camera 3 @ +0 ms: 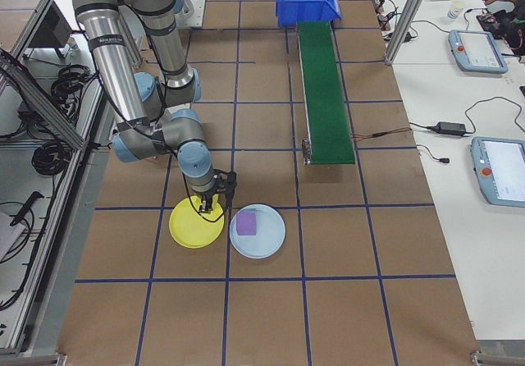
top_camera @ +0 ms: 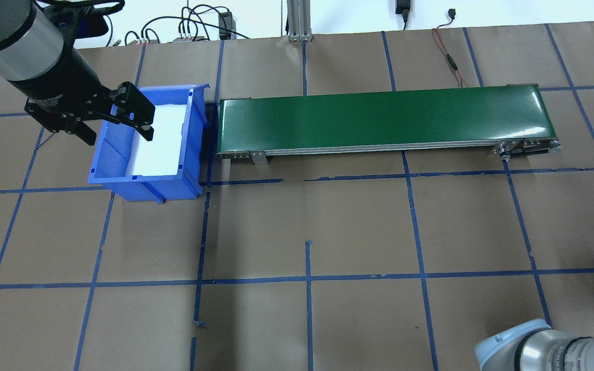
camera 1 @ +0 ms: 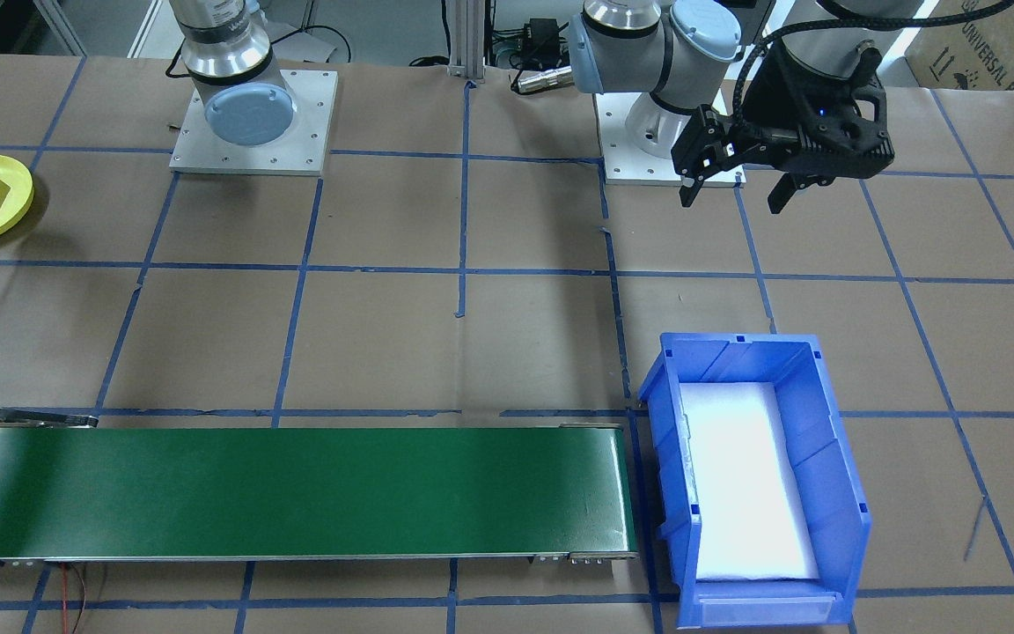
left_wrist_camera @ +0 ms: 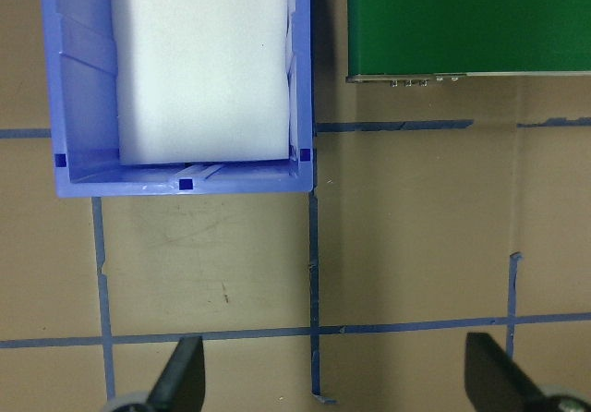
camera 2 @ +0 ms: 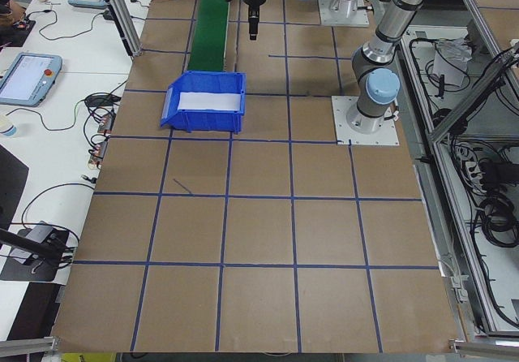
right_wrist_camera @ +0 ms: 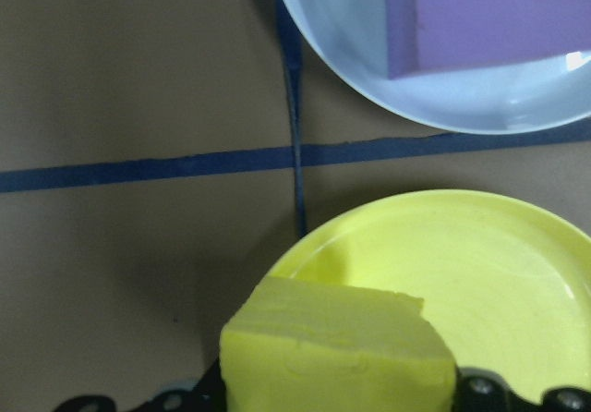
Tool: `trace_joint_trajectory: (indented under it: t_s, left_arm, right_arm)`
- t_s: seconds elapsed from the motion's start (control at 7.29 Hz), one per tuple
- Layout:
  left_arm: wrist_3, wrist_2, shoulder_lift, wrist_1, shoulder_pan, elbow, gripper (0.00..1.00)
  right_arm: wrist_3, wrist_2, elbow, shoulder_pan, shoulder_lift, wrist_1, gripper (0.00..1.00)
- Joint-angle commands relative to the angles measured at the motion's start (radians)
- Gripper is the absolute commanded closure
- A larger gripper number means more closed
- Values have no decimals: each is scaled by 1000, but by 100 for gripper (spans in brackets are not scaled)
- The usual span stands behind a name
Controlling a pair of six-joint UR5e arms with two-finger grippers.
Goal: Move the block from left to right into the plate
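While the right hand (right_wrist_camera: pixel 337 403) grips the yellow block (right_wrist_camera: pixel 337 352) between its fingers, the block hangs low over the rim of the yellow plate (right_wrist_camera: pixel 480 283), and the step in hand looks like the set-down. In the wrist view the block covers the plate's near edge rather than its middle, so a good release would first carry it a little further inward, until it sits over the flat floor and not the raised rim; dropped on the rim, it could tip or slide out. Lowering until the block touches, or nearly touches, before parting the fingers should keep it from bouncing, and a straight lift afterwards would avoid dragging it. Just beside the yellow plate lies a pale blue plate (right_wrist_camera: pixel 369 52) holding a purple block (right_wrist_camera: pixel 499 15), so the hand's inward shift should stay clear of that neighbour. Far along the desk (top_camera: pixel 359 226), past the green conveyor (top_camera: pixel 384 118), the left hand (top_camera: pixel 114 126) hovers with its fingers spread wide and empty above the bare desk beside the blue bin (top_camera: pixel 106 170) with its white liner.
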Motion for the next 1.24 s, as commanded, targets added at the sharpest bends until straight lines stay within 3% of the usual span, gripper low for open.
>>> trace_joint_trajectory:
  t_s: [0.0,0.14,0.27,0.41,0.69,0.82,0.96,1.1]
  left_arm:
    - [0,0,0,0,0,0,0]
    - [2,0,0,0,0,0,0]
    - [0,0,0,0,0,0,0]
    - [0,0,0,0,0,0,0]
    - [0,0,0,-2,0,0,0]
    - [2,0,0,-2,0,0,0]
    - [0,0,0,-2,0,0,0]
    - [0,0,0,-2,0,-3,0]
  right_arm:
    - [-27,-6,-11,-28,31,-37,34]
    - [-16,-7,-20,-28,29,-25,0]
    - [-7,-13,-29,-28,26,-25,0]
    - [6,-59,-31,-25,25,-16,0]
    - [123,-66,-38,27,-3,4,0]
    - [258,-60,-41,161,-44,49,0]
    - [402,-69,-87,355,-90,147,0]
    - [626,-67,-188,544,-89,282,0]
